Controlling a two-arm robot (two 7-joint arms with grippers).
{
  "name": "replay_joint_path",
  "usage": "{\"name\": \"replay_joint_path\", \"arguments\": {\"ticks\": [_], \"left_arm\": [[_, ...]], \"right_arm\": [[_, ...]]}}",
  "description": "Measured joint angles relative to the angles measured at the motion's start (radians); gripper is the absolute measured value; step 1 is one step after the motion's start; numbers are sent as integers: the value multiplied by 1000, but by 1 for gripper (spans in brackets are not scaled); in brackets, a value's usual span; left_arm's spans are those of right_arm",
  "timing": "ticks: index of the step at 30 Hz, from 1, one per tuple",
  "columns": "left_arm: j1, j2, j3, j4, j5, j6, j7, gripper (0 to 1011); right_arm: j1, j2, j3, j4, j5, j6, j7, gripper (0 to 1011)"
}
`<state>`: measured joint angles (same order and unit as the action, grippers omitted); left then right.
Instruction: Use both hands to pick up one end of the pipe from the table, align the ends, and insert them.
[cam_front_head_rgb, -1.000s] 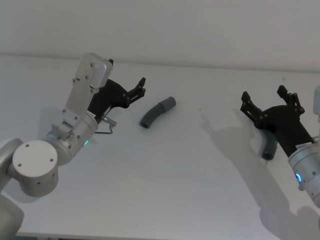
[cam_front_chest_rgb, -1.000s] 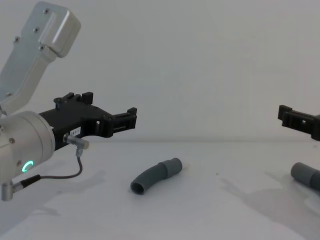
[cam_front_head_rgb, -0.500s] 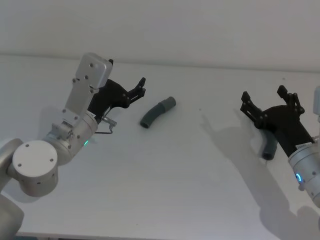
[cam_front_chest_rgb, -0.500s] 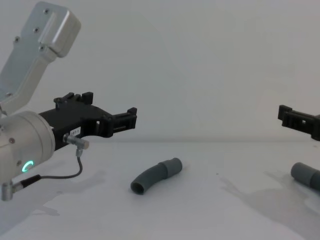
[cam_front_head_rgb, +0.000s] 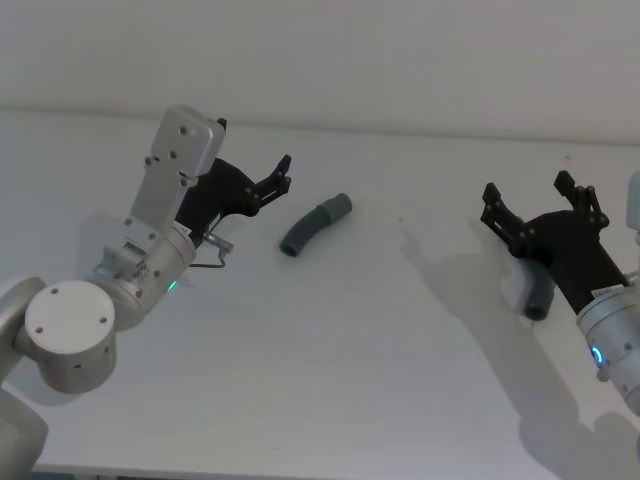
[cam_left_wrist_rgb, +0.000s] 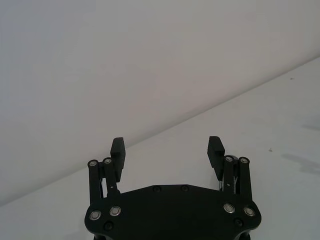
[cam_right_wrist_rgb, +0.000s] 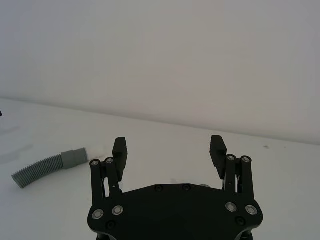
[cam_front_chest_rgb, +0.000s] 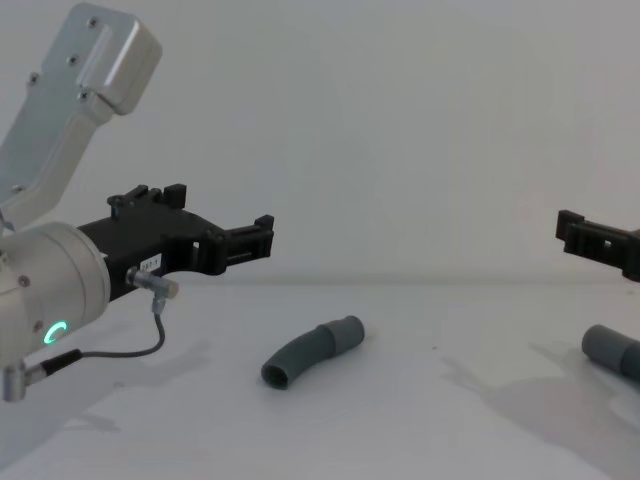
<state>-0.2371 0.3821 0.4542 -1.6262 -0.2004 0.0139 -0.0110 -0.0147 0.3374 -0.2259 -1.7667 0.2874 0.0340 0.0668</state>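
While both pipe pieces lie on the table (cam_front_head_rgb: 350, 350), neither is held. Left gripper (cam_front_head_rgb: 283, 174): raised above the table's left part, reaching forward and toward the middle, jaws wide apart with nothing between them. The left wrist view shows its two black fingers (cam_left_wrist_rgb: 118, 148) spread against bare table and wall (cam_left_wrist_rgb: 150, 60). A green ring light (cam_front_chest_rgb: 55, 332) glows on its silver wrist, and a thin cable (cam_front_chest_rgb: 150, 345) loops below it.

Curved piece (cam_front_head_rgb: 313, 226): flat on the table near the middle, just beyond the left gripper's tips and apart from them. Its smooth cuff (cam_front_head_rgb: 338, 206) points away from the robot and to the right; its open lower mouth faces the robot in the chest view. The ribbed part shows in the right wrist view.

Right gripper (cam_front_head_rgb: 528, 190): raised above the table's right part, pointing forward, jaws open and empty.

Straight piece (cam_front_head_rgb: 540, 296): on the table at the right, partly hidden beneath the right gripper in the head view; whether the two touch cannot be told there. In the chest view it lies below the gripper, with a clear gap between them. The two pieces are well apart.
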Motion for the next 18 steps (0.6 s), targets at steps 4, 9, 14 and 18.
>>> {"name": "replay_joint_path", "arguments": {"ticks": [4,9,14,18], "left_arm": [[0,0,0,0,0,0,0,1000],[0,0,0,0,0,0,0,1000],[0,0,0,0,0,0,0,1000],[0,0,0,0,0,0,0,1000]], "right_arm": [[0,0,0,0,0,0,0,1004],[0,0,0,0,0,0,0,1004],[0,0,0,0,0,0,0,1004],[0,0,0,0,0,0,0,1004]]}}
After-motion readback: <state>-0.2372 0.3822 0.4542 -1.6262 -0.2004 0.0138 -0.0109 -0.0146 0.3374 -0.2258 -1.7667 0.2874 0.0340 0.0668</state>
